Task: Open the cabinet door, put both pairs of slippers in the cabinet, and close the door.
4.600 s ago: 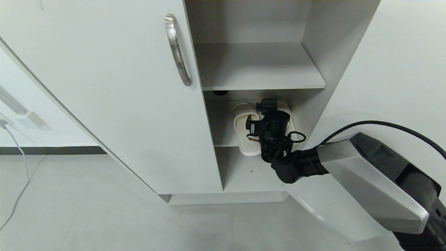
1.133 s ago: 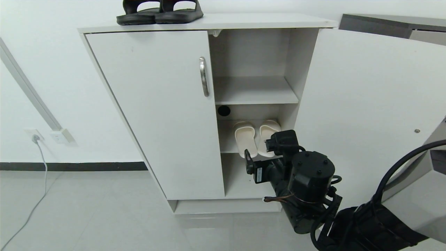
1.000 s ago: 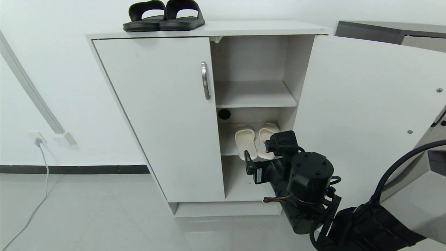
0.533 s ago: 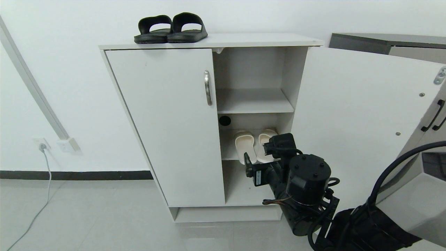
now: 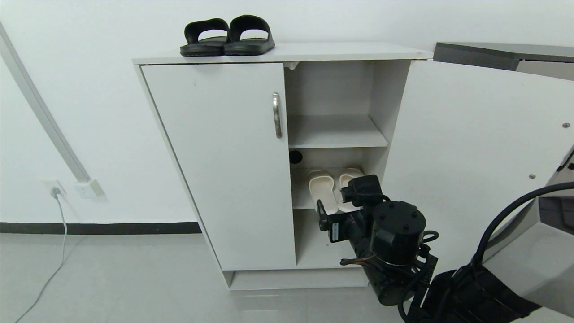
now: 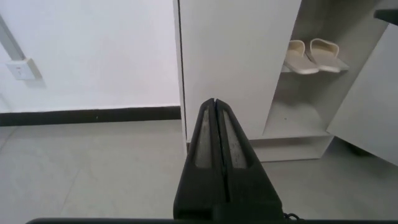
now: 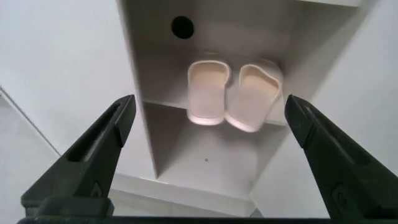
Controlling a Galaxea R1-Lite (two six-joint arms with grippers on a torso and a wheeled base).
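A tall white wooden cabinet [image 5: 287, 51] with two doors stands against the wall. Its left door [image 5: 224, 166], flat and white with a thin silver handle [image 5: 277, 115], is shut. Its right door [image 5: 471, 148] is swung wide open. A pair of black rubber slippers [image 5: 227, 38] sits side by side on top of the cabinet, above the shut door. A pair of cream rubber slippers [image 5: 329, 188] lies side by side on the middle shelf [image 5: 299, 202] inside the cabinet, and their near ends poke a little past the shelf edge. A small round black hole [image 5: 295, 157] is in the back of the cabinet, just above the cream pair. The black right claw [image 7: 209, 102] hangs in front of the open side of the cabinet, at about the height of the middle shelf. Its two fingers are spread wide apart and it grips nothing. It is not touching the cream slippers. The black left claw [image 6: 214, 109] is in front of the cabinet, above the grey floor [image 6: 93, 168]. Its two fingers are pressed tight together with nothing between them. A white wall socket [image 5: 54, 187] with a grey cable [image 5: 58, 233] is on the wall to the left of the cabinet.
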